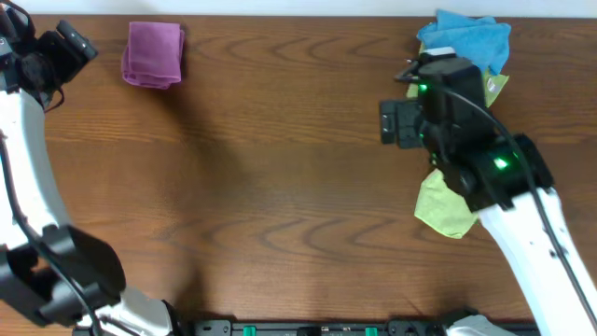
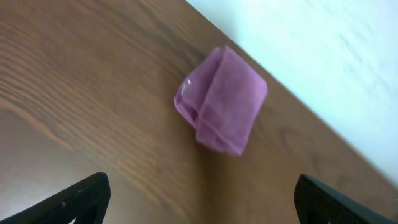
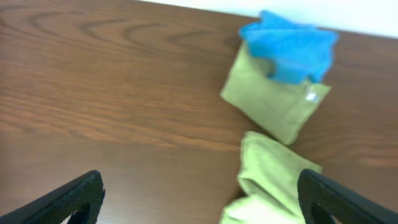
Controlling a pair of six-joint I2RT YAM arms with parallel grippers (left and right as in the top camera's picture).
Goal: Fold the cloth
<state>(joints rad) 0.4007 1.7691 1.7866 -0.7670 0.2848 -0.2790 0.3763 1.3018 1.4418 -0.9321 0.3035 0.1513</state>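
The cloths are in view on the table. A small purple folded pad [image 1: 153, 54] lies at the table's far left; in the left wrist view this pad [image 2: 221, 99] sits ahead of my left gripper [image 2: 200, 186]. That left gripper [image 1: 79, 45] hangs open and empty at the far left corner, apart from the pad. My right gripper [image 1: 399, 123] hovers open at the right, beside a heap of towels. In the right wrist view its jaws [image 3: 200, 186] stand wide, with a yellow-green towel [image 3: 273, 174] under the right finger but not gripped.
A blue towel [image 1: 464, 37] lies on a second yellow-green towel [image 3: 273, 102] at the back right. Another yellow-green piece [image 1: 443, 205] shows under the right arm. The table's far edge runs just behind the pad and the heap.
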